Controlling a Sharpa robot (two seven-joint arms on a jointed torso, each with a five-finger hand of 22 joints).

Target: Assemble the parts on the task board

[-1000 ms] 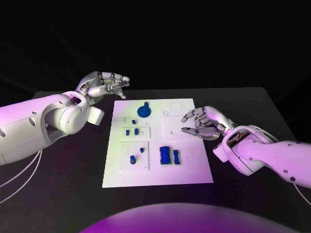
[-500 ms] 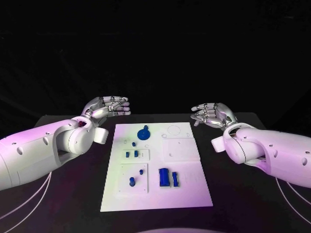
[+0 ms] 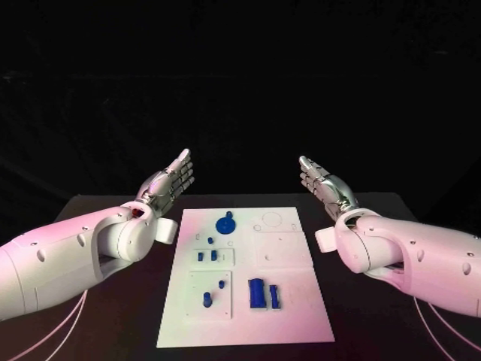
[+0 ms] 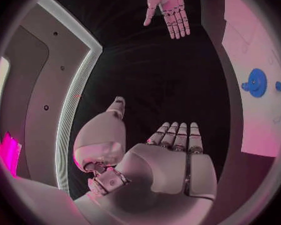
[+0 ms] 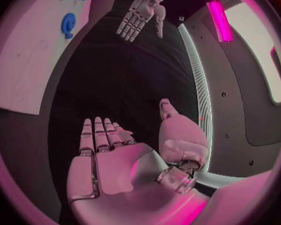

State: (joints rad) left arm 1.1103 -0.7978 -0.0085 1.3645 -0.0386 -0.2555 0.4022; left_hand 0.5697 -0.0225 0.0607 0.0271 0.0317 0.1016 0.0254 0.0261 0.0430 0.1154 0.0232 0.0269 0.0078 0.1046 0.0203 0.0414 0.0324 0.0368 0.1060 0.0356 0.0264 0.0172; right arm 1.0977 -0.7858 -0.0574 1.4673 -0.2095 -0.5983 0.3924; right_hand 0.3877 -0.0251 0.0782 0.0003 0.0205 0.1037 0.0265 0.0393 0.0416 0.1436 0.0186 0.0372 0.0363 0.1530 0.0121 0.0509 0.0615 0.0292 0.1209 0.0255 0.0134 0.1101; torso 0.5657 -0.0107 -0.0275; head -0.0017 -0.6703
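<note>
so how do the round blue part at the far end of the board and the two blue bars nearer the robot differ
The round blue part is a disc with a small knob on its far rim; the two blue bars are straight and narrow. It lies alone on the far left of the task board; the bars lie side by side, one broader, near the robot. All are blue and untouched by either hand.

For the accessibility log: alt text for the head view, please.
Both hands, left and right, are raised open and empty on either side of the white board. Small blue parts sit on the board, on a black table.
</note>
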